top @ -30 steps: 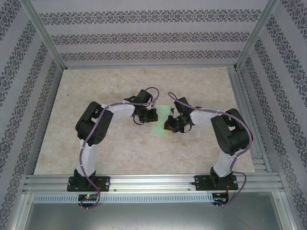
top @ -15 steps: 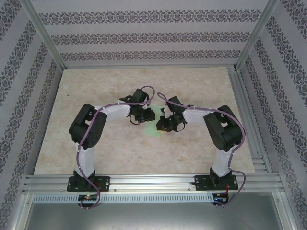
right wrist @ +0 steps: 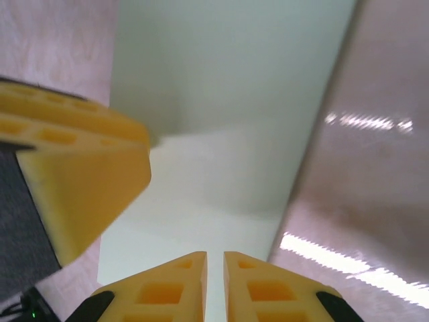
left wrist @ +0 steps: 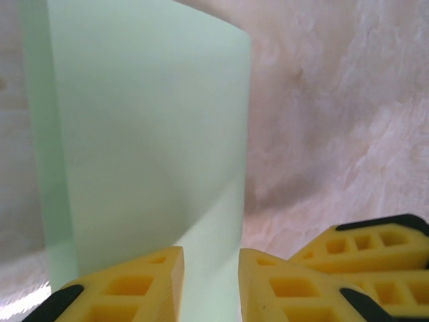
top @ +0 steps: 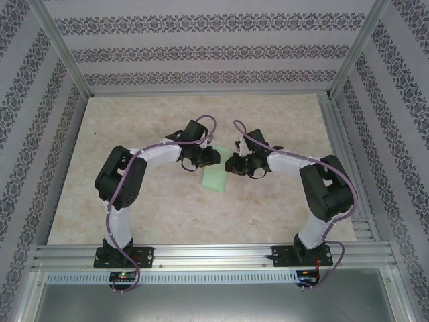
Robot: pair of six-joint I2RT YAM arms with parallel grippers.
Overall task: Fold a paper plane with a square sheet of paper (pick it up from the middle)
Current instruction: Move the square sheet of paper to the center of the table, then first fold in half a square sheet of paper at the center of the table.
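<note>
Folded to a plain narrow oblong, the thin pale mint-green sheet of paper (top: 216, 177) sits mid-table on the beige marbled table top (top: 134, 121), between the left gripper (left wrist: 211, 287), yellow jaws slightly apart, and the right gripper (right wrist: 214, 285), nearly shut just above it. A second ago the left jaws were together and about as much paper showed. Part of its middle hides under the grippers from above; close up, blur swallows any crease.
</note>
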